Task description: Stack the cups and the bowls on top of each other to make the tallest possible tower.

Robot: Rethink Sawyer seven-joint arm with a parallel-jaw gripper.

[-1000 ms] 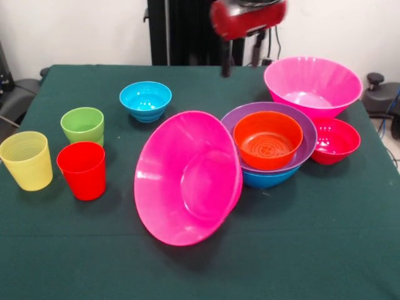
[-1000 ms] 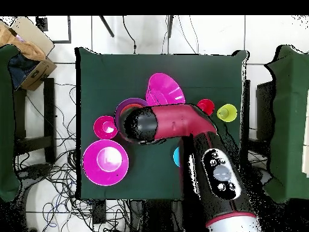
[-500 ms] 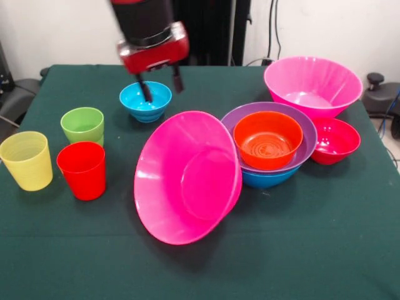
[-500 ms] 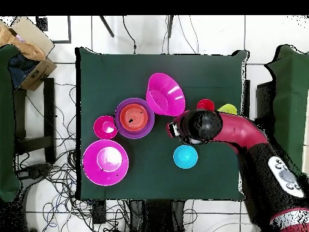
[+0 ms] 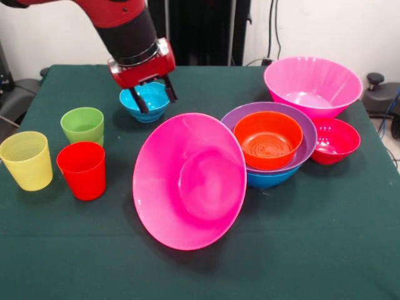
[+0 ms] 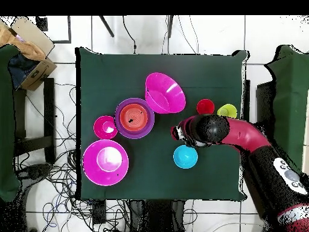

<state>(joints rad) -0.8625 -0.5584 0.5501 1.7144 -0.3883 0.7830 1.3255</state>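
Gripper [image 5: 154, 97]: red and black, hanging over the near rim of the small cyan bowl [image 5: 144, 101]. Its two dark fingers [image 5: 141, 101] are spread apart with nothing between them.
Small cyan bowl: upright on the green table [image 5: 325, 250], directly behind and beneath the fingertips in the front view. In the overhead view it [image 6: 185, 156] lies just beside the arm's end [image 6: 188, 132].
Tilted pink bowl [image 5: 189, 181]: large, tipped on its side with its mouth toward the camera, on the near side of the fingers and clear of them. Its rim lies against the pile of bowls beside it.
Tower: blue bowl [image 5: 270, 178] lowest, purple bowl [image 5: 309, 134] nested in it, orange bowl [image 5: 268, 139] nested on top. The pile stands well apart from the fingers, beyond the tilted pink bowl.
Second pink bowl [image 5: 312, 84]: large, upright, farthest from the fingers, behind the pile.
Crimson bowl [image 5: 336, 140]: small, upright, just beside the pile and in front of the second pink bowl.
Cups: light green [image 5: 83, 125], red [image 5: 82, 169] and translucent yellow [image 5: 26, 160], all upright and clustered on the opposite side of the fingers from the pile. The green one stands nearest the fingers, the yellow one farthest.
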